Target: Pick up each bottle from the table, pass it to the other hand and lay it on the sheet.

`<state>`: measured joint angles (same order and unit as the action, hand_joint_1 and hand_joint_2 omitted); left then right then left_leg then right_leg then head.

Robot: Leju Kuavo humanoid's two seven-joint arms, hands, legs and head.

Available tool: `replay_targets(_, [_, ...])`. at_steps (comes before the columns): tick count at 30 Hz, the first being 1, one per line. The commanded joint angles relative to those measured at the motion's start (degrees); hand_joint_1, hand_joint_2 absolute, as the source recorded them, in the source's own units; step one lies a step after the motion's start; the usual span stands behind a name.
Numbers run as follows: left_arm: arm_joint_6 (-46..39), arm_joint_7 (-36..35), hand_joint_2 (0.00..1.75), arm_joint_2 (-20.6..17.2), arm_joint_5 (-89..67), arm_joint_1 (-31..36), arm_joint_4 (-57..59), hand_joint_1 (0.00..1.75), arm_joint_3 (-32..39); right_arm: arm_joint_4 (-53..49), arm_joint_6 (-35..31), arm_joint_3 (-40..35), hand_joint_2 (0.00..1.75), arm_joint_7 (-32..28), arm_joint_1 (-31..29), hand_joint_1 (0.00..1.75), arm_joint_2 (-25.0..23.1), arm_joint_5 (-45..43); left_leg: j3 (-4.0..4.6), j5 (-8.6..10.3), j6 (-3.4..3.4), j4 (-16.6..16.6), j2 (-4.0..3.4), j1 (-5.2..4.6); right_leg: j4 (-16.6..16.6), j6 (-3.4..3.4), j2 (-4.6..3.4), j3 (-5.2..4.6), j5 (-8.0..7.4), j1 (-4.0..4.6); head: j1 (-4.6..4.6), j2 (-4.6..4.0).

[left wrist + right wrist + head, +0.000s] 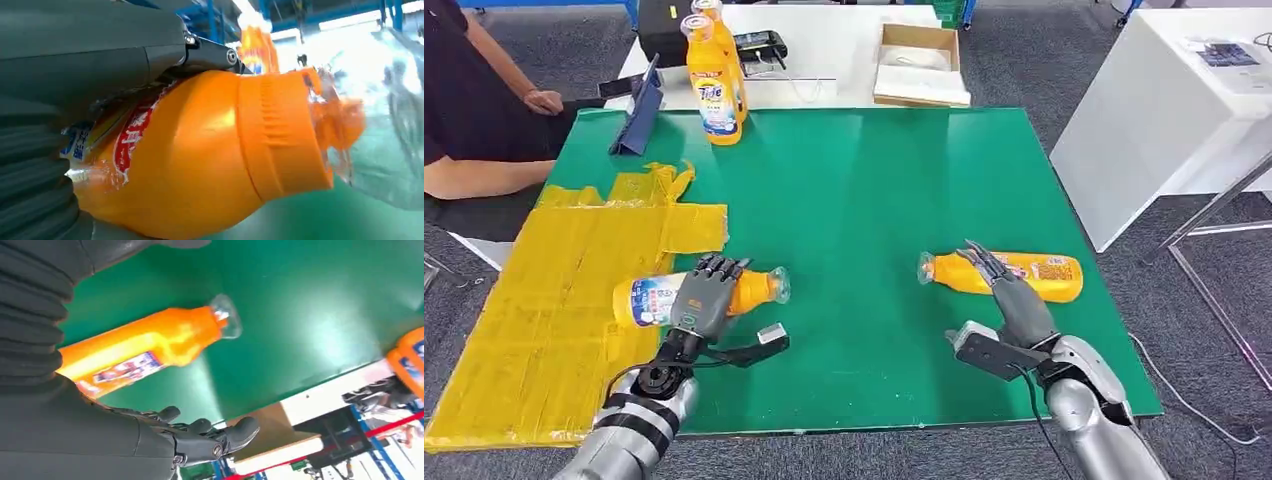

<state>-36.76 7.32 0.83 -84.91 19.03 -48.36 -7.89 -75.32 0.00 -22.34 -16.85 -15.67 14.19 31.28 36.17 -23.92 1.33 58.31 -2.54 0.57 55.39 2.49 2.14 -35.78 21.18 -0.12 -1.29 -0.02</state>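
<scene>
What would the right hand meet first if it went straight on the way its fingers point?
Probably nothing close by: the right hand points about level, well above the lying orange bottle.

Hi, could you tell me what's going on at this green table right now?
A humanoid robot is moving orange bottles onto the yellow sheet. Its left hand grips one bottle lying at the sheet's edge. Its right hand is open over a second bottle lying on the green table, not holding it. Two more bottles stand upright at the far side, and a person sits at the far left corner.
</scene>
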Motion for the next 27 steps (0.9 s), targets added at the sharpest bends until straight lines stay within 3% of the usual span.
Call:
replay_targets(1, [3.10, -1.27, 1.75, -1.87, 0.13, 8.37, 18.23, 1.75, -1.75, 2.73, 1.85, 0.18, 1.75, 1.15, -2.82, 0.00, 3.87, 1.02, -0.25, -0.07, -0.05, -0.07, 0.16, -0.03, 0.02, -0.06, -0.08, 0.19, 0.11, -0.07, 0.00, 0.00])
replay_targets(5, [5.78, -1.77, 1.75, -1.99, -0.26, 9.53, 21.29, 1.75, -2.06, 3.36, 2.76, 1.09, 1.75, 0.31, -2.00, 0.00, 4.71, 0.82, -0.41, -0.09, -0.06, -0.09, 0.34, -0.06, 0.03, -0.08, 0.01, 0.37, 0.17, -0.12, 0.00, 0.00])
replay_targets(6, [6.10, -2.26, 1.75, -2.03, -0.61, 9.83, 21.69, 0.00, -2.21, 3.77, 2.82, 1.00, 1.75, 0.28, -2.35, 0.00, 4.44, 0.90, -0.31, -0.06, -0.05, -0.09, 0.24, -0.03, -0.01, -0.07, 0.00, 0.30, 0.09, -0.08, 0.00, 0.00])
replay_targets(8, [6.23, -5.50, 1.75, -2.43, -2.91, 10.36, 22.32, 0.00, -3.05, 4.46, 2.96, 0.76, 1.75, 0.33, -2.86, 0.00, 4.08, 1.34, -0.39, -0.07, -0.06, -0.09, 0.23, -0.05, 0.03, -0.09, -0.11, 0.36, 0.10, -0.12, 0.00, 0.00])
replay_targets(10, [7.07, -3.63, 1.75, -2.54, -1.19, 10.40, 21.92, 0.00, -2.17, 4.22, 3.06, 0.76, 1.75, 0.69, -2.40, 0.00, 5.04, 1.72, -0.44, -0.06, -0.07, -0.12, 0.19, -0.05, 0.00, -0.11, -0.19, 0.38, 0.07, -0.12, 0.02, 0.00])
replay_targets(13, [12.09, 5.69, 1.75, -2.28, 6.96, 10.54, 19.53, 0.00, 0.48, 4.44, 3.99, 1.84, 1.75, 2.01, -1.76, 0.00, 7.65, 1.74, -0.38, 0.00, -0.06, -0.08, 0.22, -0.02, -0.01, -0.05, 0.01, 0.37, 0.03, -0.07, 0.00, 0.00])
replay_targets(14, [14.46, 12.96, 1.75, -1.79, 13.62, 9.95, 16.40, 0.00, 2.02, 4.04, 4.01, 2.64, 1.75, 2.59, -0.58, 0.00, 9.43, 2.06, -0.50, -0.01, -0.08, -0.10, 0.28, -0.04, 0.01, -0.07, -0.04, 0.46, 0.07, -0.11, 0.00, 0.00])
replay_targets(21, [18.92, 12.87, 1.75, -2.58, 17.38, 8.22, 9.85, 0.00, -0.25, 2.97, 4.61, 4.64, 1.75, 2.10, 0.78, 0.00, 10.52, 2.62, -0.61, 0.09, -0.01, -0.14, 0.58, -0.07, -0.01, -0.05, 0.17, 0.67, 0.10, -0.16, 0.00, 0.00])
replay_targets(23, [21.21, 17.81, 1.75, -2.95, 24.18, 8.44, 8.24, 0.00, -0.82, 3.49, 5.11, 5.20, 1.75, 2.82, 0.47, 0.00, 11.12, 2.74, -0.50, 0.11, 0.00, -0.09, 0.52, -0.03, -0.01, -0.04, 0.24, 0.61, 0.04, -0.12, 0.00, 0.00])
replay_targets(27, [31.23, 21.12, 1.75, -4.58, 38.08, 7.93, -0.24, 0.00, -2.81, 7.65, 5.93, 6.56, 1.75, 1.86, -1.53, 0.00, 10.43, 3.19, -0.35, 0.16, 0.00, -0.03, 0.60, -0.04, 0.02, -0.03, 0.38, 0.48, 0.02, -0.11, -0.02, 0.00])
